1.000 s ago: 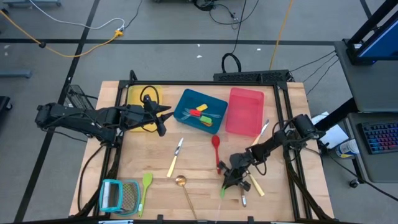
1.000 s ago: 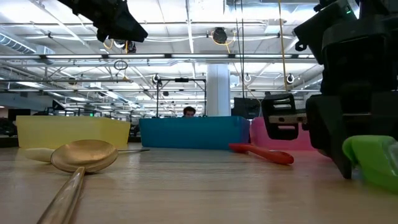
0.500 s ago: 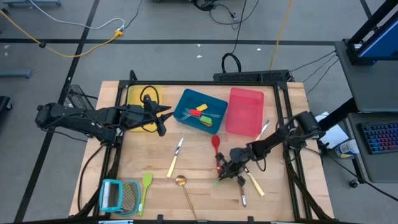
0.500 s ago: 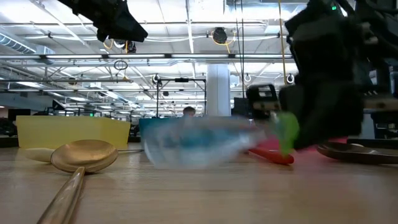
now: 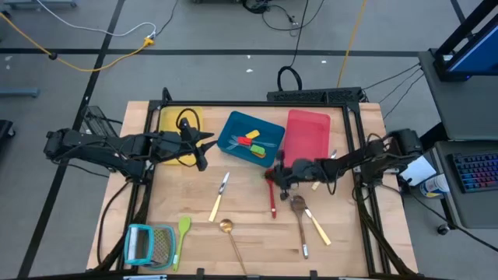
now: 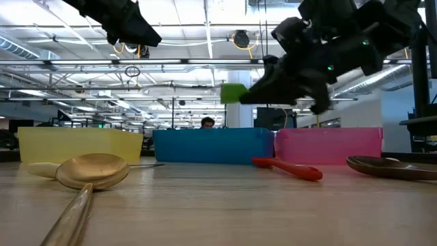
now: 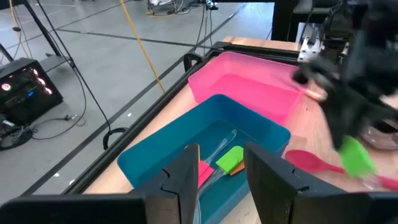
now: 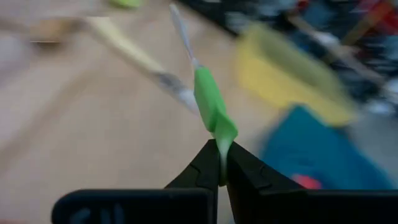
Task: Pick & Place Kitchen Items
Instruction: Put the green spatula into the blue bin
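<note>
we are holding the left gripper (image 5: 204, 149) above the table between the yellow tray (image 5: 169, 123) and the blue tray (image 5: 233, 130), its fingers (image 7: 186, 180) parted with nothing between them. on the table nearer to us, a second green spatula (image 5: 183, 231) is lying just right of the teal-framed grater (image 5: 150, 243), then a cream-handled knife (image 5: 218, 198) and a brass spoon (image 5: 228, 231). the blue tray is already carrying a few small tools (a red one, a yellow one and a green one). further right, the right gripper (image 5: 275, 176) is hanging in the air over the red spoon (image 5: 271, 190), near the red tray (image 5: 307, 128), its fingers (image 8: 208, 167) pinched tight on the green spatula (image 8: 211, 107), which is sticking out ahead of it. right of that, a wooden spoon (image 5: 299, 211) is lying on the table.
</note>
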You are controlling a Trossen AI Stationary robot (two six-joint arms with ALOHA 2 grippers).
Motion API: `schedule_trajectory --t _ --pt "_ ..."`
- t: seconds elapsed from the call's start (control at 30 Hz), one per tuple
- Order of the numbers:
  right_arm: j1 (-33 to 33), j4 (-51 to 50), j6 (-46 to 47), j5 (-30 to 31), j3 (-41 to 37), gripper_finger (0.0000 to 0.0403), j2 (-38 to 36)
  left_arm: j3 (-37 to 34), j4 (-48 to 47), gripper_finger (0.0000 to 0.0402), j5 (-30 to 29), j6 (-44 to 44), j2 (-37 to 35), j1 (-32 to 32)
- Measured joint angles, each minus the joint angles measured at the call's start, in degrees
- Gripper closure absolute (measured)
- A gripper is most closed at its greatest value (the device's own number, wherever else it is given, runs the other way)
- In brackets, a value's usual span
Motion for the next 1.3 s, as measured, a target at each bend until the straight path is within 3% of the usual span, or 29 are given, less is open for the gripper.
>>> schedule_trajectory --t 0.17,0.23,0.5,0.87,1.3 --pt "-6.9 2.3 2.4 17.5 0.0 0.0395 -2.0 0.0 -2.1 0.0268 0.0 0.1 0.0 0.0" --pt "-10.1 1.9 7.1 20.8 0.0 0.0395 -2.0 0.0 -2.1 0.0268 0.0 0.1 0.0 0.0" --pt "-15.6 -2.9 11.9 20.4 0.6 0.0395 -1.3 0.0 -2.2 0.0268 0.0 1.7 0.0 0.0" --pt "-14.3 -23.3 12.3 20.2 14.7 0.0395 1.3 0.0 -1.9 0.0268 -2.6 3.2 0.0 0.0" --pt "-15.8 -22.9 17.5 20.0 16.0 0.0385 11.8 0.0 -1.9 0.0268 -2.7 8.5 0.0 0.0"
